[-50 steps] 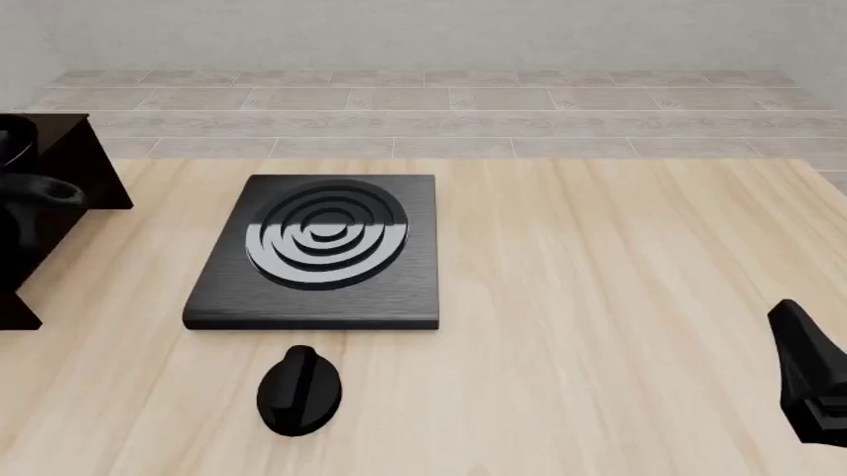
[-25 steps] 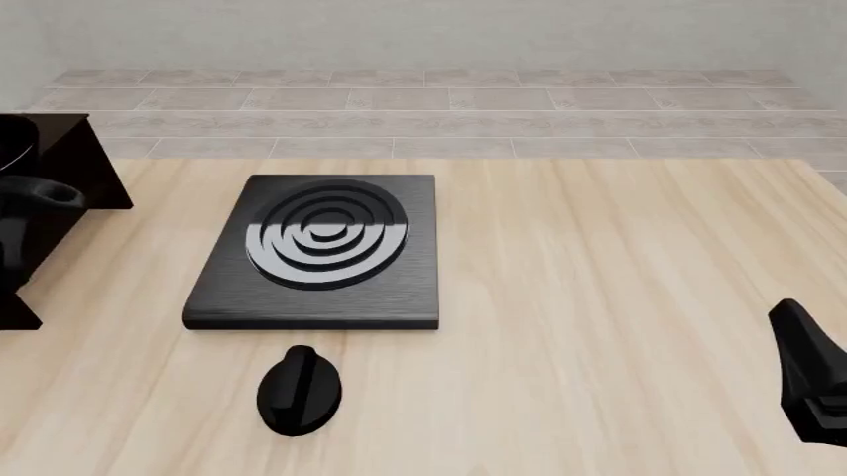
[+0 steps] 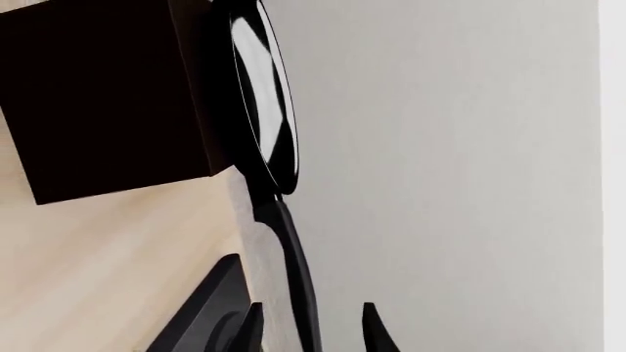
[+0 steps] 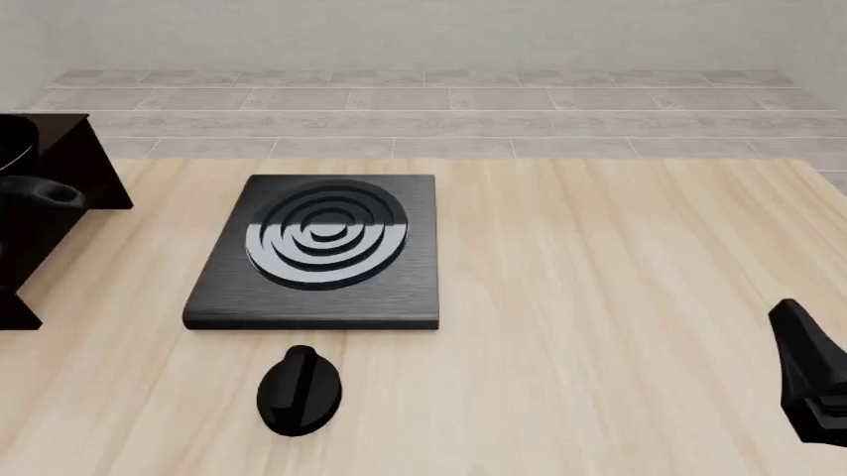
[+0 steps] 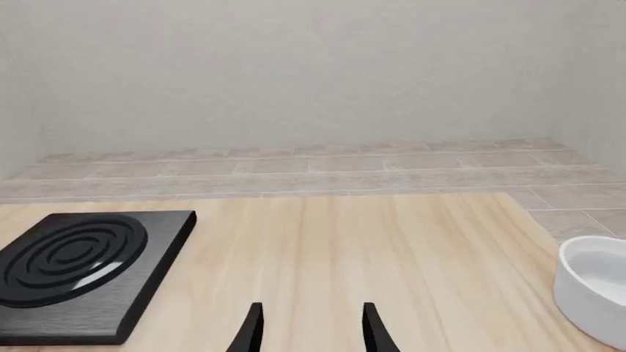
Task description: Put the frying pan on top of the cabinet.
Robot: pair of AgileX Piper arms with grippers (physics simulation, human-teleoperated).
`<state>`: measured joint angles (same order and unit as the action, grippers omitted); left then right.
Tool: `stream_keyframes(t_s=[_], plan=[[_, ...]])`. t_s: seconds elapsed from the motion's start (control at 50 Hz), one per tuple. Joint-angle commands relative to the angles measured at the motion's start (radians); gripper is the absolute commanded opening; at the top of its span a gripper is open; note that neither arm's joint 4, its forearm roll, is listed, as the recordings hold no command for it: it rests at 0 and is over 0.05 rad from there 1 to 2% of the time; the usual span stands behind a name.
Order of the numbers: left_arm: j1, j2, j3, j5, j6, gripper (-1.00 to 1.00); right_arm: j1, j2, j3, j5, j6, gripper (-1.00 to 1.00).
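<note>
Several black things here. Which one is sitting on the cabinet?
The frying pan, round and glossy with a long handle, on the cabinet. The ringed stove plate and knob lie on the table.

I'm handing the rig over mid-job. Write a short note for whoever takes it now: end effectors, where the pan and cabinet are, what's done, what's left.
Left end effector: open, its fingers either side of the frying pan handle, not clamped.
Right end effector: open, empty, parked low at the table's right side.
Cabinet: at the far left of the table. The pan sits against its top face, handle sticking out past the edge toward the left arm.
Done: pan looks placed on the cabinet, though contact can't be fully confirmed.
Left: back the left arm off without snagging the handle, then check the pan rests steady.
</note>
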<state>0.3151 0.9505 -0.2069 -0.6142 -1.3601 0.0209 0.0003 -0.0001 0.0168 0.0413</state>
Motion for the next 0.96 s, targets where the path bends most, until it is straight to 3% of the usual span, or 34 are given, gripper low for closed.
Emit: stream_keyframes(t_s=[0.02,0.22,0.42,0.72,0.96], plan=[[0.008,-0.109,0.041,0.058,0.001,1.0,0.0,0.0,0.0,-0.002,-0.004,1.0],[0.008,-0.272,0.071,0.191,0.005,1.0,-0.001,0.0,0.0,-0.006,-0.005,1.0],[0.002,-0.511,0.077,0.412,0.011,1.0,-0.001,0.0,0.0,-0.008,-0.007,1.0],[0.035,-0.939,0.009,0.894,0.034,1.0,-0.003,0.0,0.0,-0.022,-0.003,1.0],[0.055,-0.95,-0.097,1.012,0.057,1.0,0.003,0.0,0.0,-0.038,-0.004,1.0]])
